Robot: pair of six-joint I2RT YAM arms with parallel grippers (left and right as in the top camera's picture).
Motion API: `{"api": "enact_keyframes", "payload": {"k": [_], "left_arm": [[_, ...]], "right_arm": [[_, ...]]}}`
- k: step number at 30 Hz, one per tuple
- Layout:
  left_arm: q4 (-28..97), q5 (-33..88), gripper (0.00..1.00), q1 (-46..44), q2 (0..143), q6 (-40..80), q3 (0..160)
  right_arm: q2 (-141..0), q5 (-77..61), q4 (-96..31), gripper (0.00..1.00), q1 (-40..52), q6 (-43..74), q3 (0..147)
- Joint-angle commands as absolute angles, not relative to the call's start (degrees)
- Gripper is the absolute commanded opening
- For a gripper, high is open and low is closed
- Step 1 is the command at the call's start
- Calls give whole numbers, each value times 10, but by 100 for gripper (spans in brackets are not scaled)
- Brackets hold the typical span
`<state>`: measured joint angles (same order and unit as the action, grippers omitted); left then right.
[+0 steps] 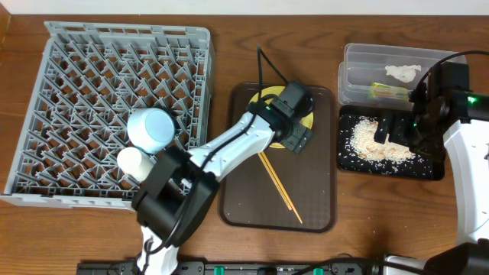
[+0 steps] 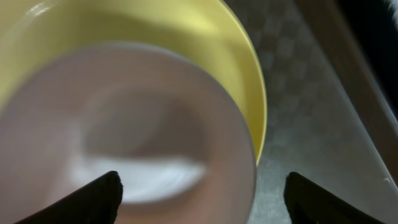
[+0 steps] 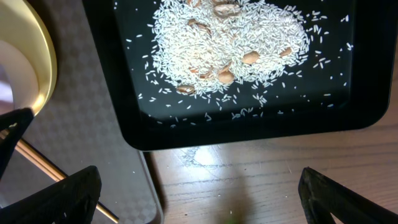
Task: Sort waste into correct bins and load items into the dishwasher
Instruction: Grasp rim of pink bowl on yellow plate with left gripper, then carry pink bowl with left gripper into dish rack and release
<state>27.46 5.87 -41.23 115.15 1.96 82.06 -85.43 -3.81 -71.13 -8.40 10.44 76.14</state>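
Note:
My left gripper [image 1: 296, 136] is open and hovers low over a white bowl [image 2: 124, 137] that sits on the yellow plate [image 2: 249, 81]; its fingers [image 2: 205, 199] straddle the bowl's rim without touching. The plate's rim [image 1: 309, 121] shows on the brown serving tray. Two wooden chopsticks [image 1: 280, 182] lie on that tray. My right gripper [image 1: 396, 128] is open and empty above the black tray [image 1: 348, 162] of rice scraps [image 3: 230, 43]; its fingers [image 3: 199, 186] frame bare table. The clear tub [image 1: 353, 61] holds the tissue [image 1: 403, 72] and wrapper [image 1: 390, 91]. The grey rack [image 1: 69, 92] holds a blue bowl [image 1: 153, 127] and a white cup [image 1: 131, 163].
The dark brown serving tray [image 1: 313, 206] lies between the rack and the two bins. Its corner [image 3: 93, 124] and a chopstick [image 3: 37, 158] show in the right wrist view, beside the black tray's edge [image 3: 249, 127]. My left arm reaches across the rack's right edge.

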Motion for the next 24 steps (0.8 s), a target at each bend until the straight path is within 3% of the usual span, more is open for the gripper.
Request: {"api": "enact_keyframes", "payload": {"k": [1,5,7,11,14,16,24], "left_arm": [[273,19,73,-411,1178,15,827],[274,-29,62,-411,1185,15,827],[273,-62,47,-411,1185,15,827],[273,-77,36,-411,1185,15,827],[271,-86,15,-411,1185,15,827],[269,-86,8,-411,1184,15,827],[267,-86,8,-411,1152,15,832]], "right_arm": [[-844,-33,-713,99,-87,107,771],[-844,-33,-714,99,-87,107,771],[-844,-34,-714,99,-87,107,771],[-844,-35,-714,99,-87,107,771],[-844,-35,-714,99,-87,107,771],[-844,-35,-714,99,-87,107,771],[-844,-35,-715,99,-87,107,771]]}}
